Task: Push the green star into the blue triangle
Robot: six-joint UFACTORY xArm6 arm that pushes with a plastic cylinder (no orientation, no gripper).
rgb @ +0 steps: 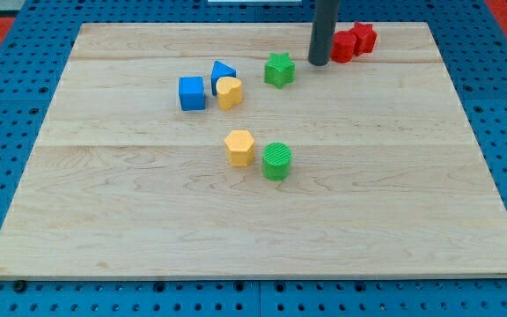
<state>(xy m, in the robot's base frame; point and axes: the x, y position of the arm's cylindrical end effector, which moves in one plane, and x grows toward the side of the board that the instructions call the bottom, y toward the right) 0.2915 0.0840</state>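
The green star [279,70] lies near the view's top, right of centre. The blue triangle [222,73] is to its left, a short gap apart, touching a yellow heart-like block [229,92] just below it. My tip [319,62] comes down from the view's top and stands just to the right of the green star, a small gap from it, with the star between it and the blue triangle.
A blue cube [192,92] sits left of the yellow heart. Two red blocks [353,41] lie right of my rod near the board's top edge. A yellow hexagon [239,147] and a green cylinder [276,161] sit near the middle of the wooden board [104,220].
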